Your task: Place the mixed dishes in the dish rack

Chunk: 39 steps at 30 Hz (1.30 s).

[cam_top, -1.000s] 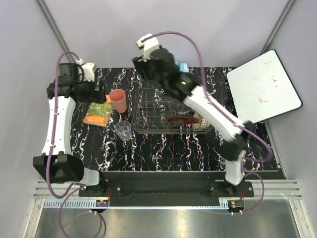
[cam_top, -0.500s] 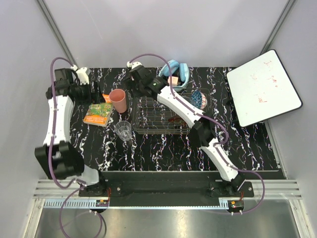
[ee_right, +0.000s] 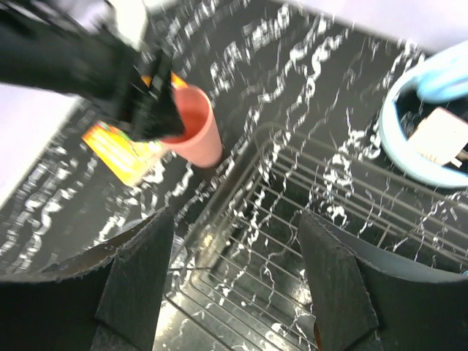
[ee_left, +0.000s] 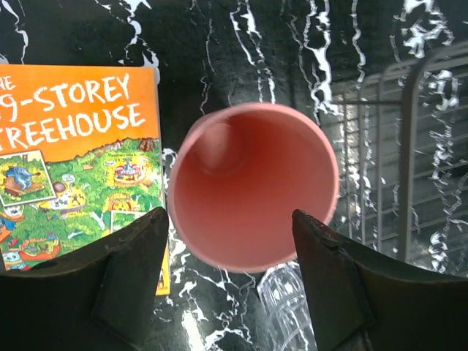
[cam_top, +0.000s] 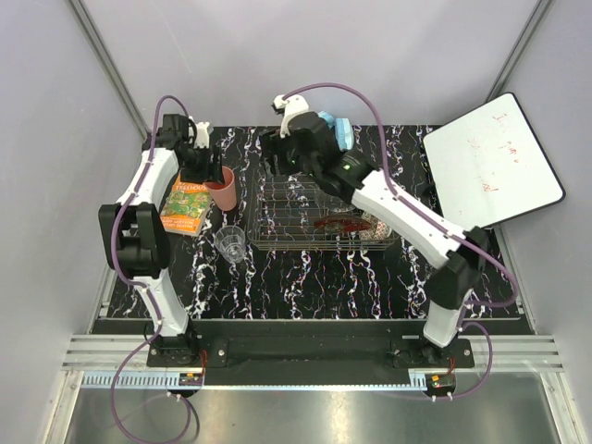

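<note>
Standing nearest, the clear glass tumbler (cam_top: pixel 230 242) was just off the dish rack's (cam_top: pixel 277 199) near-left corner. Just beyond it, toward the table's (cam_top: pixel 305 277) left edge, the pink cup (ee_left: pixel 252 194) stood upright, long axis vertical, directly below the left jaws, which were spread either side of its rim without visibly pinching; a booklet (ee_left: pixel 73 168) lay just beside. The left arm was plainly nearer. Farther back, the right jaws hung spread and empty over the rack's far-left corner, where room looked free.

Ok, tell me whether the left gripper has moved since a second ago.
Yes. Against the booklet, the left gripper has shifted right, from its far edge to over the pink cup.
</note>
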Tool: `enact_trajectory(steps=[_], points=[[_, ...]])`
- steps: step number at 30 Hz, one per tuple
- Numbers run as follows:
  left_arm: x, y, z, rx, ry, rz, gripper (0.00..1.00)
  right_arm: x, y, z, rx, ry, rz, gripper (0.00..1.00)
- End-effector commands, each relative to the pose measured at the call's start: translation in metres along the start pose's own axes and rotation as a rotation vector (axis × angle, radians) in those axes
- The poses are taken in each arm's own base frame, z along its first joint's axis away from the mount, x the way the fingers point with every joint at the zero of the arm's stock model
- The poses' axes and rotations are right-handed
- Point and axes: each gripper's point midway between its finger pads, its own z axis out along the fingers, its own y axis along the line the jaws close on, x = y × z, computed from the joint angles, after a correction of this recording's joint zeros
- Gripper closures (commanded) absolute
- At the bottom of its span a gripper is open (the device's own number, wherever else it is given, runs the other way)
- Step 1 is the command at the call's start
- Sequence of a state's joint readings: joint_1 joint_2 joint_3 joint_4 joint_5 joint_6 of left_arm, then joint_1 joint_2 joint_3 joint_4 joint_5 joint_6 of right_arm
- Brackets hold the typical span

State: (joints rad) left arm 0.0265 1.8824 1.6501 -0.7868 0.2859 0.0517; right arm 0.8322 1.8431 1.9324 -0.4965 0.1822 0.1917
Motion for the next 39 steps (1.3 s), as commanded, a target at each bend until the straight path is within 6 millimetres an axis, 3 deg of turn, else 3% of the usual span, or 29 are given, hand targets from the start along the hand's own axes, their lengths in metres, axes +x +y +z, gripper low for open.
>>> enact_trajectory(steps=[1, 7, 9, 14, 17, 18, 21, 24, 25, 27, 28, 29, 32, 33, 34, 36, 37, 38, 39], points=[[-0.031, 0.023, -0.006, -0.103, -0.098, 0.007, 0.29, -0.027, 0.006, -0.025, -0.031, -0.111, 0.034, 0.23], [-0.032, 0.029, 0.005, -0.126, -0.098, 0.012, 0.29, -0.016, -0.001, -0.033, -0.017, -0.103, 0.027, 0.22], [-0.030, 0.028, 0.011, -0.126, -0.090, 0.022, 0.34, -0.010, -0.003, -0.032, -0.010, -0.092, 0.025, 0.23], [-0.019, 0.025, 0.035, -0.109, -0.041, 0.042, 0.62, -0.003, -0.009, -0.033, 0.016, -0.082, 0.030, 0.22], [-0.017, 0.021, 0.041, -0.092, -0.031, 0.042, 0.87, 0.001, -0.011, -0.037, 0.017, -0.078, 0.037, 0.22], [-0.018, 0.018, 0.040, -0.080, -0.033, 0.039, 1.00, 0.005, -0.012, -0.037, 0.024, -0.070, 0.039, 0.21], [-0.021, 0.012, 0.028, -0.065, -0.057, 0.038, 1.00, 0.006, -0.013, -0.040, 0.025, -0.072, 0.038, 0.18], [-0.029, 0.001, -0.005, -0.053, -0.114, 0.052, 1.00, 0.007, -0.012, -0.044, 0.014, -0.072, 0.046, 0.15], [-0.037, -0.007, -0.031, -0.039, -0.162, 0.057, 1.00, 0.005, -0.011, -0.047, 0.007, -0.078, 0.049, 0.14], [-0.036, -0.013, -0.061, -0.013, -0.190, 0.039, 1.00, 0.001, -0.005, -0.053, -0.032, -0.086, 0.063, 0.12], [-0.044, -0.021, -0.093, 0.004, -0.250, 0.036, 1.00, -0.007, -0.002, -0.062, -0.048, -0.108, 0.074, 0.10], [-0.040, -0.018, -0.111, 0.015, -0.258, 0.002, 1.00, -0.008, -0.001, -0.065, -0.060, -0.113, 0.083, 0.08], [-0.038, -0.047, -0.174, 0.190, -0.358, -0.048, 1.00, -0.025, 0.012, -0.084, -0.162, -0.189, 0.136, 0.00], [-0.034, -0.056, -0.187, 0.238, -0.372, -0.054, 1.00, -0.036, 0.024, -0.104, -0.253, -0.227, 0.163, 0.00], [-0.025, -0.069, -0.204, 0.292, -0.380, -0.077, 1.00, -0.022, 0.027, -0.106, -0.295, -0.213, 0.179, 0.00], [-0.009, -0.108, -0.225, 0.494, -0.347, -0.088, 1.00, -0.046, 0.048, -0.144, -0.477, -0.331, 0.217, 0.01], [0.001, -0.122, -0.227, 0.582, -0.306, -0.113, 1.00, -0.026, 0.049, -0.143, -0.524, -0.309, 0.225, 0.00], [0.010, -0.142, -0.240, 0.731, -0.272, -0.116, 1.00, -0.038, 0.065, -0.165, -0.657, -0.368, 0.246, 0.00], [0.017, -0.152, -0.246, 0.810, -0.240, -0.140, 1.00, -0.042, 0.069, -0.183, -0.715, -0.400, 0.257, 0.00]])
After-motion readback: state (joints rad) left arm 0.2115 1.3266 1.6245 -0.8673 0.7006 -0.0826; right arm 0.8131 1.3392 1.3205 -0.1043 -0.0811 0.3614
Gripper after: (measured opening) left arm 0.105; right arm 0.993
